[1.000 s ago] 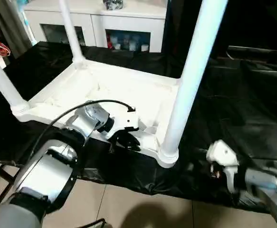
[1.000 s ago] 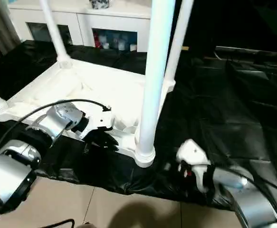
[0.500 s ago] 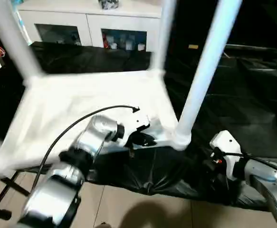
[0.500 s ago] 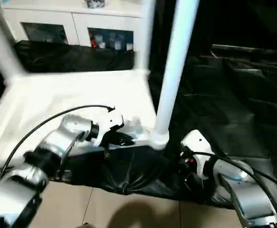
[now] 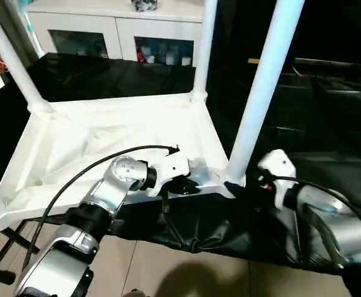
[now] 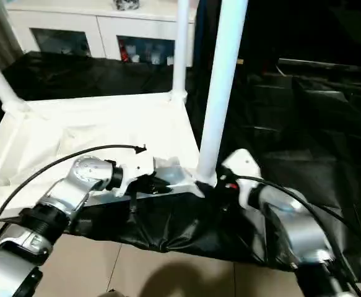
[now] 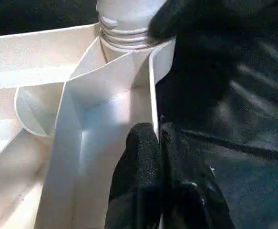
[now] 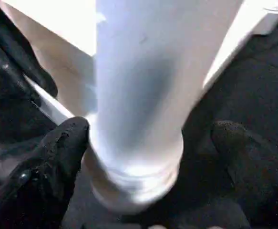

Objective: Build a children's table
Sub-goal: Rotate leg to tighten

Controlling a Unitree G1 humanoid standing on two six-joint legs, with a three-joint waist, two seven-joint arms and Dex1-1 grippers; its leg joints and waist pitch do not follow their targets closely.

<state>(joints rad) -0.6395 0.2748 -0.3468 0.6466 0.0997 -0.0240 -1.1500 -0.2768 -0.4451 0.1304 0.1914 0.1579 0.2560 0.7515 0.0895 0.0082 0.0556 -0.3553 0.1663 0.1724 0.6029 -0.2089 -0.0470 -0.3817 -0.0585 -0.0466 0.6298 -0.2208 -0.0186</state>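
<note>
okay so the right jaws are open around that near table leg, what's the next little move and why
Probably close the right gripper on the leg. Its fingers stand open either side of the leg's base, just above the corner socket, gripping nothing yet. The left gripper is already shut on the table's rim, steadying the top, so a grip would let the leg be turned or seated.

Left forearm (image 5: pixel 75 238): showing as stacked silver cylinders, ringed by black bands
Left wrist joint (image 5: pixel 123 172): gleaming as a rounded silver knuckle under a white housing
Left cable (image 5: pixel 87 173): running as a thin black line in an arc to the wrist
Left gripper (image 7: pixel 159 143): showing black, matte, textured fingers
Right wrist housing (image 5: pixel 278 168): showing white, with small red detail beneath
Right forearm (image 5: pixel 329 223): shining silver, crossed by black cables
Right gripper (image 8: pixel 143 143): showing black, grainy pads
</note>
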